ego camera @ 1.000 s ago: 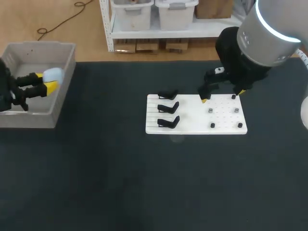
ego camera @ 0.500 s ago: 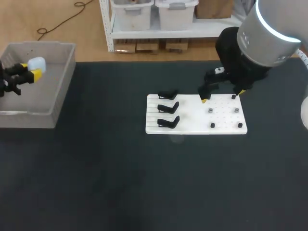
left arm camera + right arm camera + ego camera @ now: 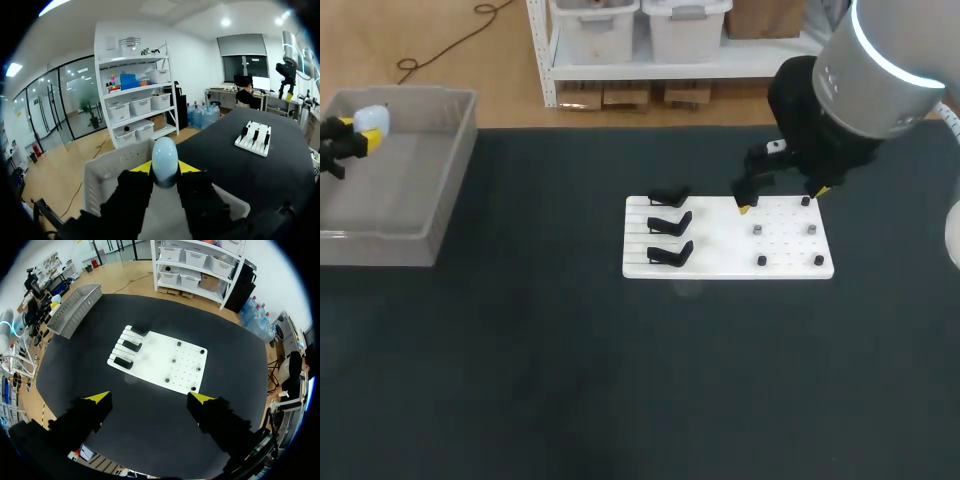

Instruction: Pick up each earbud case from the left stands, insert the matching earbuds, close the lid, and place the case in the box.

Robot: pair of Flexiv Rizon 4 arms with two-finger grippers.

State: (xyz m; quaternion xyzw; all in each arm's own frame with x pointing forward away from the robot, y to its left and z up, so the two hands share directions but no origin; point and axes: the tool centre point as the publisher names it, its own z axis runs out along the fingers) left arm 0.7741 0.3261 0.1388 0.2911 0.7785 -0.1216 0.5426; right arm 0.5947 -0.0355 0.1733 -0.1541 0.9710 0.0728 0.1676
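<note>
A pale, egg-shaped earbud case [image 3: 165, 159] is gripped by the left gripper [image 3: 165, 172] above the grey plastic box [image 3: 448, 170]; release is judged outstanding. The three black stands [image 3: 670, 225] are found empty. The right gripper [image 3: 150, 399] is held spread open.

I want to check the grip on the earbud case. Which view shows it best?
The left wrist view: the case sits large, clamped in the left gripper. The head view shows it small, over the box; the right wrist view barely at all.

On my feed, a black tabletop [image 3: 570, 380] fills the head view; tan wood floor [image 3: 360, 40] at eleven o'clock, white shelving [image 3: 650, 68] at twelve.
</note>
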